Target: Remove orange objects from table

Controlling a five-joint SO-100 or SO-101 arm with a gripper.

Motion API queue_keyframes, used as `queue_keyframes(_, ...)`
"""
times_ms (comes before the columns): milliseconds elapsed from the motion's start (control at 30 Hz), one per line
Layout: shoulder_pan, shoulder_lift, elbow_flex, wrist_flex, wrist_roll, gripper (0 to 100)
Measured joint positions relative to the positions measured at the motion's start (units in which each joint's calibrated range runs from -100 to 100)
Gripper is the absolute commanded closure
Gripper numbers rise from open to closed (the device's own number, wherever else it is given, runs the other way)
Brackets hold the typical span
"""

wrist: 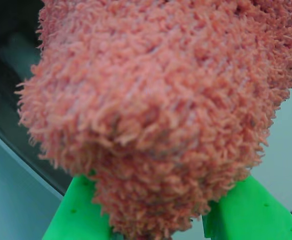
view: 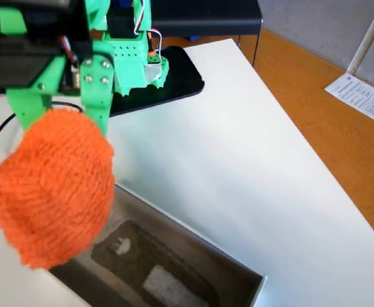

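The orange knitted cloth bundle hangs from my green gripper in the fixed view, lifted above the left end of the grey open box and off the white table. The gripper is shut on the bundle's top. In the wrist view the fuzzy orange bundle fills most of the frame, held between the two green fingers, with the gripper's own point near the bottom middle. The box's dark inside shows behind it at the left.
The grey box with a white rim lies below the bundle. A black plate under the arm's base sits at the table's far end. Orange-brown floor with a sheet of paper lies to the right.
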Motion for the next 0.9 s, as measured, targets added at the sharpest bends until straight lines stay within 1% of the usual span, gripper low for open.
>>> queue_keyframes(200, -0.74, -0.8, 1.22, -0.1, 0.05, 95)
queue_keyframes(467, -2.21, -0.89, 3.47, -3.28, 0.34, 95)
queue_keyframes(900, -1.72, -0.89, 3.47, -4.17, 0.34, 95)
